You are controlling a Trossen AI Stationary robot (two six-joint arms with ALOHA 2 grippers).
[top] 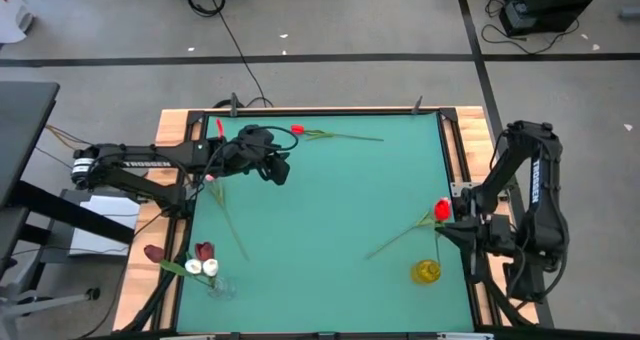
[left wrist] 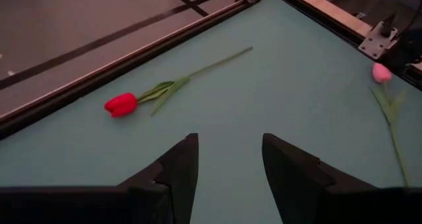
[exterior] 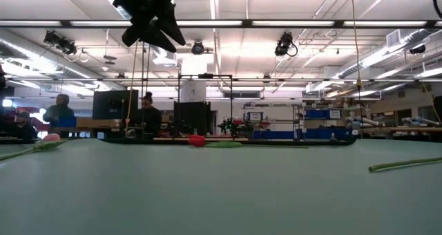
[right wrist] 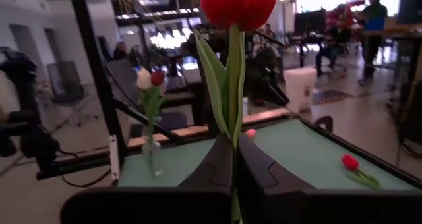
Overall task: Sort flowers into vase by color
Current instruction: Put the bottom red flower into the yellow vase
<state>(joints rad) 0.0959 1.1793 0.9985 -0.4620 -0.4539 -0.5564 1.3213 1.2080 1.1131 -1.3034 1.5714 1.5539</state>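
Two claws | right claw clamped on red tulip stem | left claw fingers apart above tabletop

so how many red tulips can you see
2. One red tulip lies on the mat near the far edge, ahead of the left tool. The other red tulip is gripped by the right tool. More may be hidden.

Eight flowers, two vases.

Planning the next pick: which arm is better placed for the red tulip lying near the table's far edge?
Left. Its open claw hangs beside that red tulip; the right claw already grips another red tulip.
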